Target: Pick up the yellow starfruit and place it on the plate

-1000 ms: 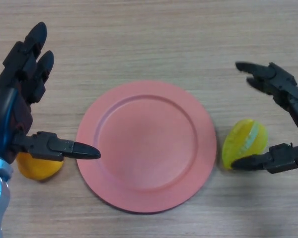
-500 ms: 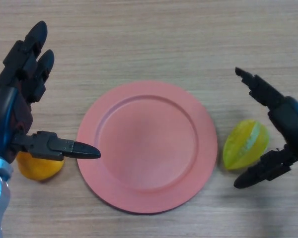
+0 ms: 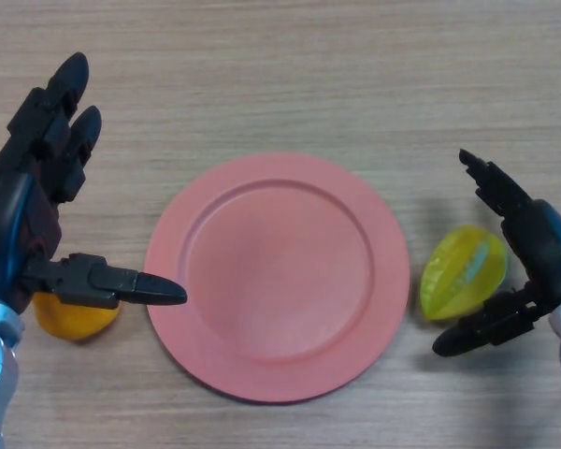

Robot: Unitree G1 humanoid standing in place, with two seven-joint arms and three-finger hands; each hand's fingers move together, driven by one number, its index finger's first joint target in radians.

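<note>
Starting at the left, the left robot hand (image 3: 23, 220) is seen released, fingers straight, partly hiding an orange-yellow fruit (image 3: 70, 316) on the worktop (image 3: 280, 65). The plate (image 3: 277, 277) holds nothing, so placement is judged undone. The starfruit (image 3: 462, 272) lies just right of it, bracketed but not grasped by the spread right robot hand (image 3: 533, 267), whose palm is cut off.

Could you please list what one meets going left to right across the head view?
Left robot hand with an orange fruit under it → pink plate → yellow starfruit → right robot hand.
</note>
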